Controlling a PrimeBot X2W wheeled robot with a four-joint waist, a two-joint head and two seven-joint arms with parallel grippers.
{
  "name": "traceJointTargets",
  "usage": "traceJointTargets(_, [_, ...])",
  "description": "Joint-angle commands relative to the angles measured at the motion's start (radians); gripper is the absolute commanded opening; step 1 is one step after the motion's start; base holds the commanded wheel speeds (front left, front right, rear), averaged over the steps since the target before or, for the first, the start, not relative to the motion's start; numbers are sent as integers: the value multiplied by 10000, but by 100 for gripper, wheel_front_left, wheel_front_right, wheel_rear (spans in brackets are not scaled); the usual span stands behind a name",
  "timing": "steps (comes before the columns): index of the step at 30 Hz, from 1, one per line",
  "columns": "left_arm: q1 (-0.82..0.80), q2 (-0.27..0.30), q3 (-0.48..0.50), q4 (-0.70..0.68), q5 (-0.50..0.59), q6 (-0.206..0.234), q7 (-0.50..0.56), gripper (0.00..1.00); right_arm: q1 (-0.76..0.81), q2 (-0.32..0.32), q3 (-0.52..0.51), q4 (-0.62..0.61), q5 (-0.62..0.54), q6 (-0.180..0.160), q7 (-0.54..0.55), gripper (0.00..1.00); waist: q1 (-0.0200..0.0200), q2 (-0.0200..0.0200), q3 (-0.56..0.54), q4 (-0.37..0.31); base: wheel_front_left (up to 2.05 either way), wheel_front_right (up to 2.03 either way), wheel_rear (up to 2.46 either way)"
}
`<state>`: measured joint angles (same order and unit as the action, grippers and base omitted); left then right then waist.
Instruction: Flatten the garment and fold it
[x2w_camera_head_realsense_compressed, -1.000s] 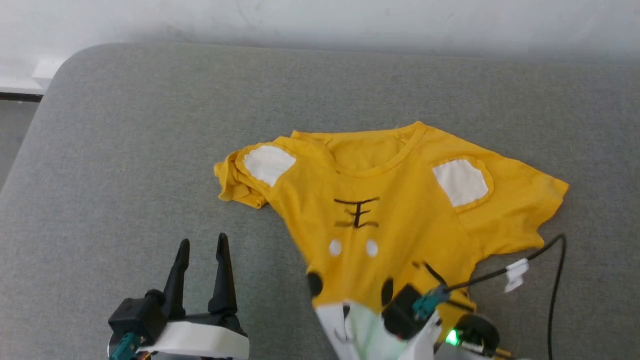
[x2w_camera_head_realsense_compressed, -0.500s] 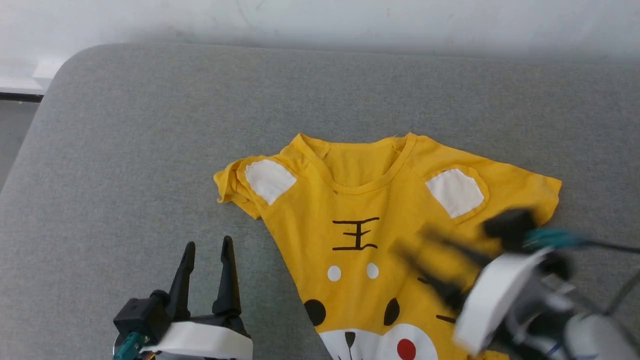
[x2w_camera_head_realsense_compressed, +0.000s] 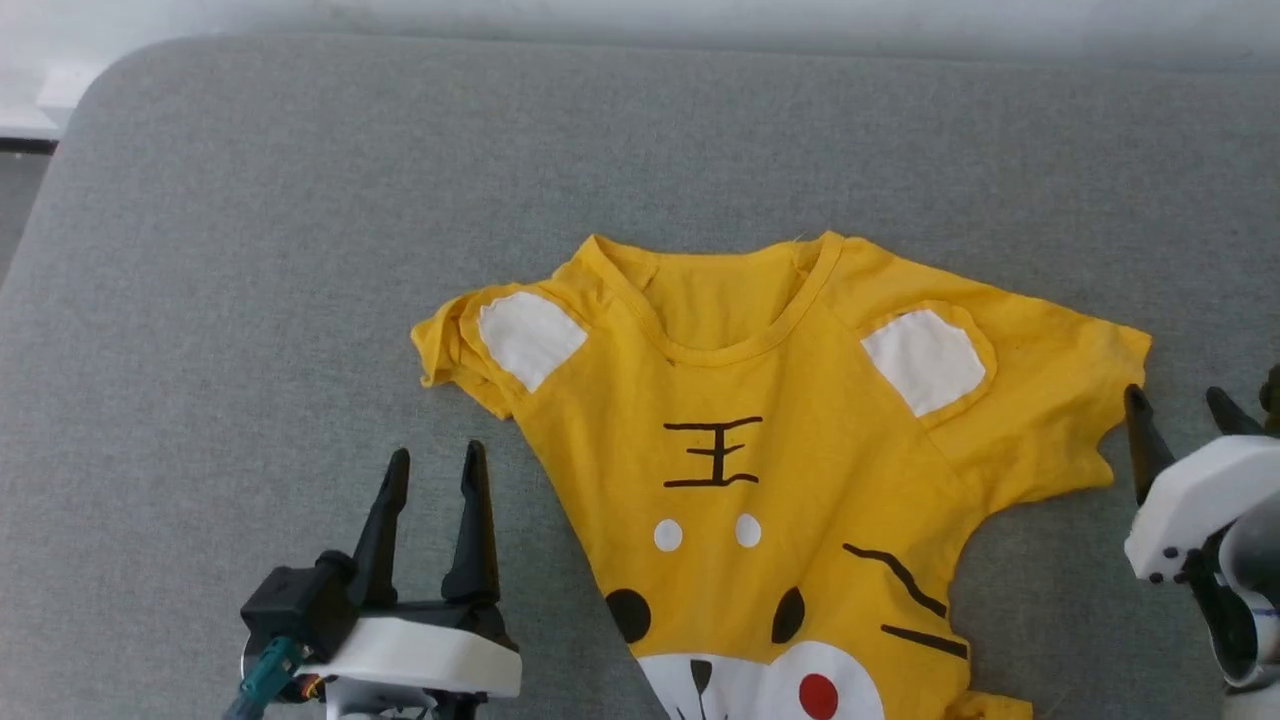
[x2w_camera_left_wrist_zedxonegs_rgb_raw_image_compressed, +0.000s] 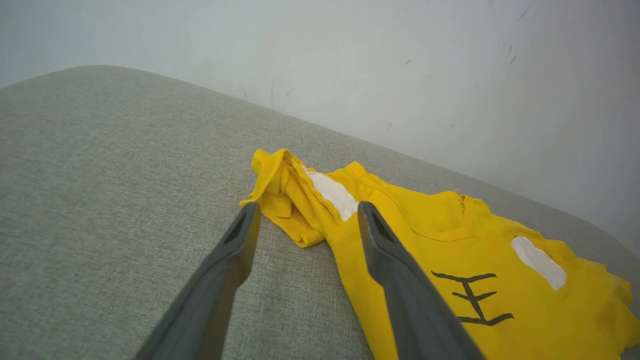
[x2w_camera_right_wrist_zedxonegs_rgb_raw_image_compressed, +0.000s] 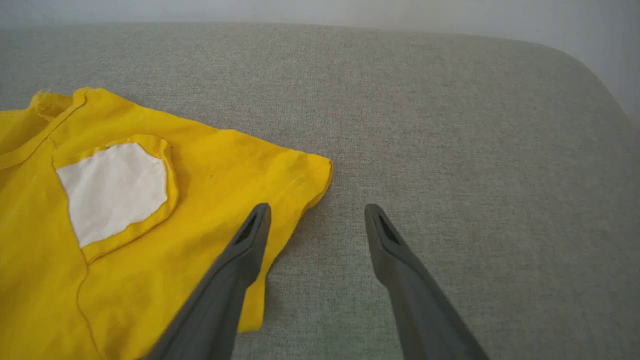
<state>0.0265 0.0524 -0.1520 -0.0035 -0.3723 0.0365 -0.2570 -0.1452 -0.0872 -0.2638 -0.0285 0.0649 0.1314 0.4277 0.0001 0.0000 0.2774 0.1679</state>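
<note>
Yellow T-shirt (x2w_camera_head_realsense_compressed: 800, 440) lies print-up on the grey cushion (x2w_camera_head_realsense_compressed: 250, 250), one sleeve bunched up. Left hand (x2w_camera_head_realsense_compressed: 436, 452) and right hand (x2w_camera_head_realsense_compressed: 1172, 395) sit either side, both open, holding nothing.

The shirt (x2w_camera_head_realsense_compressed: 800, 450) runs off the head view's bottom edge between the two grippers. Its white muzzle (x2w_camera_head_realsense_compressed: 740, 695) and red cheek (x2w_camera_head_realsense_compressed: 818, 695) are cut through there, and the body past them is out of frame. The left sleeve (x2w_camera_head_realsense_compressed: 445, 350), ahead of the left gripper (x2w_camera_head_realsense_compressed: 436, 452), is bunched and folded on itself, so its opening cannot be made out. In the left wrist view, that gripper's right finger (x2w_camera_left_wrist_zedxonegs_rgb_raw_image_compressed: 400, 280) covers part of the shirt's side. The right gripper (x2w_camera_head_realsense_compressed: 1173, 394) is cropped by the right and bottom edges. In the right wrist view, its left finger (x2w_camera_right_wrist_zedxonegs_rgb_raw_image_compressed: 232, 270) covers the lower edge of the right sleeve (x2w_camera_right_wrist_zedxonegs_rgb_raw_image_compressed: 270, 170). There the shirt is cut by the left and bottom edges.
</note>
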Motion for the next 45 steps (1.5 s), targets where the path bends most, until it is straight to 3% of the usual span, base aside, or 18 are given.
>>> traceJointTargets(1, [-190, -22, -44, 27, 52, -32, -47, 100, -366, 108, -61, 218, -88, -7, 4, 100, -1, 0, 196, 86, 0, 0, 0])
traceJointTargets(8, [-439, -22, -139, 103, 73, -15, -47, 100, -1051, 298, -203, 1474, -169, -7, 212, 100, -1, 0, 436, 244, 0, 0, 0])
traceJointTargets(9, [-467, -22, -141, 105, 70, -3, -47, 100, -1128, 319, -246, 1703, -151, -7, 350, 83, -1, 0, 467, 266, 0, 0, 0])
traceJointTargets(10, [-492, -22, -145, 105, 66, 9, -47, 100, -1203, 334, -257, 1890, -138, -7, 443, 35, -1, 0, 486, 284, 0, 0, 0])
traceJointTargets(11, [-515, -22, -156, 106, 61, 18, -47, 100, -1281, 344, -283, 2020, -123, -7, 446, 0, -1, 0, 509, 305, 0, 0, 0])
traceJointTargets(18, [-533, -22, -93, 83, 0, 120, -47, 100, -1849, 306, -562, 1943, -164, -7, 28, 0, -1, 0, 501, 211, 0, 0, 0])
traceJointTargets(29, [-486, -22, -202, 170, -48, 112, -47, 100, -1267, -1525, -3330, 1372, -1443, -7, -675, 0, -1, 0, 409, 231, 0, 0, 0])
traceJointTargets(30, [-485, -22, -192, 179, -30, 102, -47, 100, -1215, -1596, -3483, 1459, -1572, -7, -854, 15, -1, 0, 420, 227, 0, 0, 0])
traceJointTargets(31, [-484, -22, -178, 185, -14, 91, -47, 100, -1182, -1620, -3577, 1569, -1680, -7, -1050, 51, -1, 0, 425, 214, 0, 0, 0])
traceJointTargets(32, [-484, -22, -162, 189, 7, 81, -47, 100, -1170, -1599, -3607, 1697, -1738, -7, -1225, 100, -1, 0, 429, 196, 0, 0, 0])
traceJointTargets(38, [-488, -22, -77, 202, 176, 13, -47, 100, -1419, -913, -3054, 1877, -1232, -7, -2086, 100, -1, 0, 343, -24, 0, 0, 0])
traceJointTargets(45, [-361, -22, -66, 218, 242, -29, -47, 100, -396, 75, -1457, -423, -122, -7, -3617, 100, -1, 0, 18, -285, 0, 0, 0])
